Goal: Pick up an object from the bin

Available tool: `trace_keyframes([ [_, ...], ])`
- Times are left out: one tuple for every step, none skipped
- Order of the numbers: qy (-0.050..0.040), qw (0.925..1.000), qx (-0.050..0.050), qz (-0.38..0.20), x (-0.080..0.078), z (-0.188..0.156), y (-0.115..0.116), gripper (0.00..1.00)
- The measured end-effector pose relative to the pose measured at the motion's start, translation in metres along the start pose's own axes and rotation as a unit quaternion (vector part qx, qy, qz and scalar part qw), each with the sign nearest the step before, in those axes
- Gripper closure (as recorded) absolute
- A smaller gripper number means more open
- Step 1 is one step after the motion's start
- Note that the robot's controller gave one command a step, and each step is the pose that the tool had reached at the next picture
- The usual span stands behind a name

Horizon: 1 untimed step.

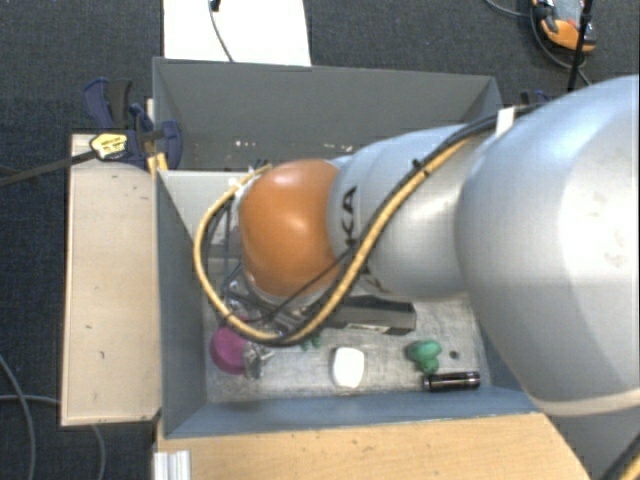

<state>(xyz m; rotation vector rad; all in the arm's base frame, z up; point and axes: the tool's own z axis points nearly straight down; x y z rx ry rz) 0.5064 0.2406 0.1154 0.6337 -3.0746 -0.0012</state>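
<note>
My gripper (258,308) hangs low at the bin's left side, just under the orange dome, and most of it is hidden. A magenta rounded thing (226,349) lies right beside it at the front left, touching or nearly touching its lower end. To the right on the floor lies a white oval piece (348,366). A small green scrap (312,343) shows just under the cable loop. Whether anything is in the gripper's grasp is hidden.
Farther right lie a green lump (425,352) and a black cylinder (452,379) near the front wall. A dark flat thing (378,314) sits under the arm. The arm and its dome cover the bin's middle and right.
</note>
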Motion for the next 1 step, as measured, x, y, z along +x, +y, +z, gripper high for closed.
trace_keyframes([
  [-0.0048, 1.0000, 0.001, 0.005, -0.0074, -0.0474, -0.0100, 1.00],
])
